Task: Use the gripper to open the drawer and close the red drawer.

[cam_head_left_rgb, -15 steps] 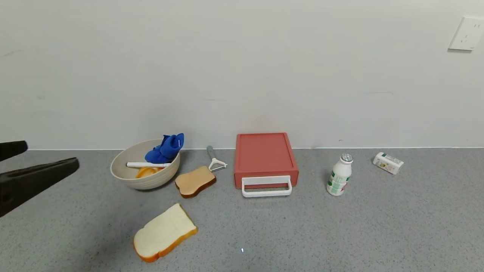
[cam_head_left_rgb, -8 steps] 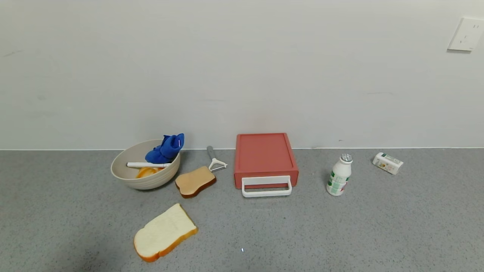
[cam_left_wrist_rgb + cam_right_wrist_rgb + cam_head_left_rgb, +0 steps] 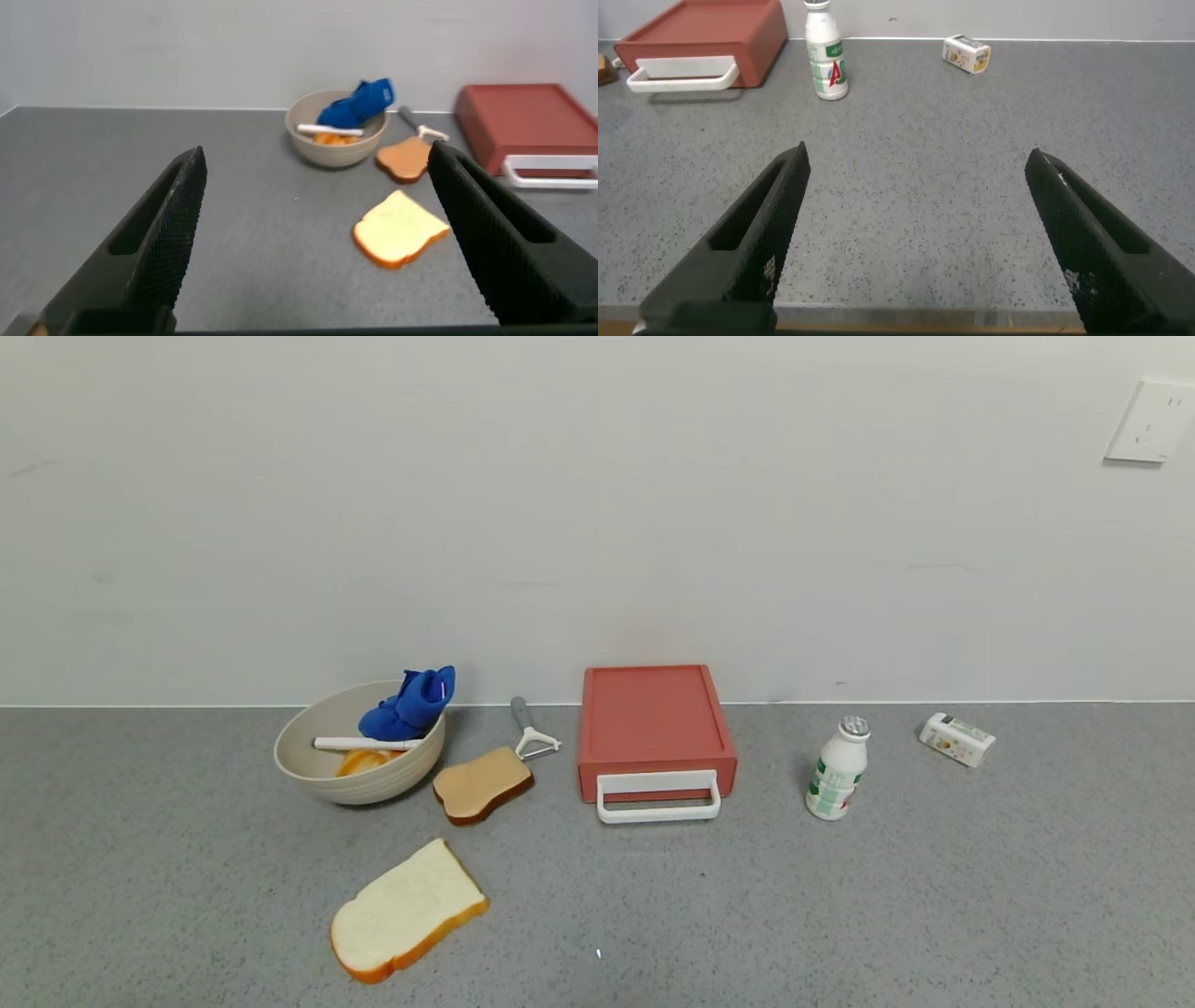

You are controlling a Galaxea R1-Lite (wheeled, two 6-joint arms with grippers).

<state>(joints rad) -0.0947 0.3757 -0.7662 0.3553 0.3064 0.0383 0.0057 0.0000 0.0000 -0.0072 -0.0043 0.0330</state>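
Both claws hang spread and empty above the desk [image 3: 934,915], our left claw [image 3: 318,233] back from the bowl [image 3: 359,756], our right claw [image 3: 920,233] back from the bottle [image 3: 837,770]. We see the drawer [image 3: 653,723] shut against the wall, handle [image 3: 658,796] forward. Reaching in, we risk toppling the bottle or nudging the toast [image 3: 481,785] beside it.

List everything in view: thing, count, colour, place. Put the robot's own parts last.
drawer: 1, terracotta red, white handle, shut, centre by wall
bowl: 1, beige, left of drawer
cloth: 1, blue, on bowl's rim
bread slices: 2, toasted beside bowl, pale nearer the robot
peeler: 1, grey and white, between bowl and drawer
bottle: 1, white, right of drawer
carton: 1, white, far right
wall socket: 1, white, upper right
left claw: black, open, above counter
right claw: black, open, above counter
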